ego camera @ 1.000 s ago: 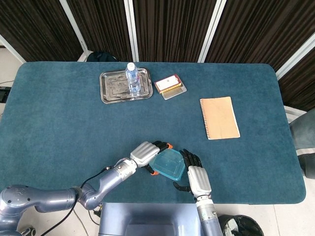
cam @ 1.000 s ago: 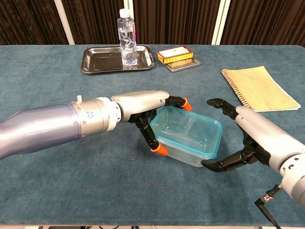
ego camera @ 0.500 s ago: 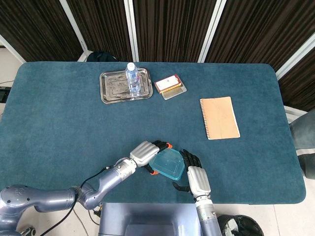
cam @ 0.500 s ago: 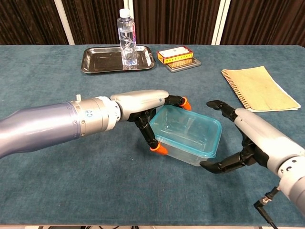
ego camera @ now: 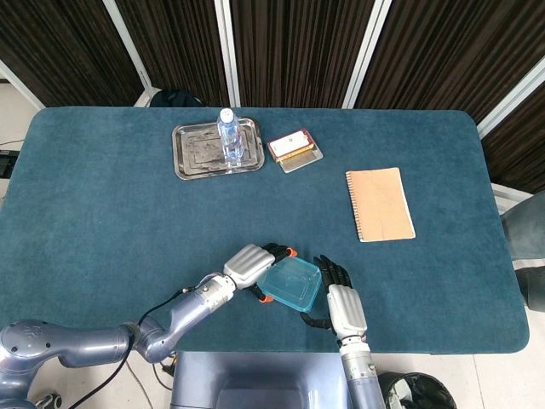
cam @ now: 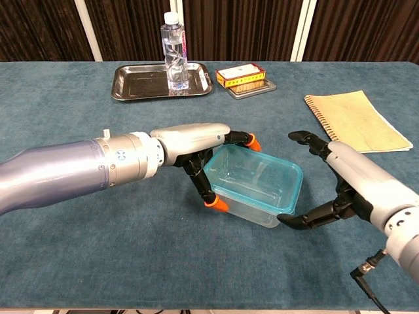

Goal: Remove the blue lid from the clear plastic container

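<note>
My left robot hand (cam: pixel 196 140) grasps the near-left end of the container (cam: pixel 254 186), orange fingertips (cam: pixel 217 205) pressed on its wall below the blue lid (ego camera: pixel 290 284), which is on. My right robot hand (cam: pixel 347 180) is released, fingers spread just right of the container, not touching. Both sit on the surface (ego camera: pixel 111 221) between my hands.

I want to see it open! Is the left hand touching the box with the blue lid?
Touching. In the chest view the left hand wraps its fingers against the near corner of the clear container, right under the blue lid.
</note>
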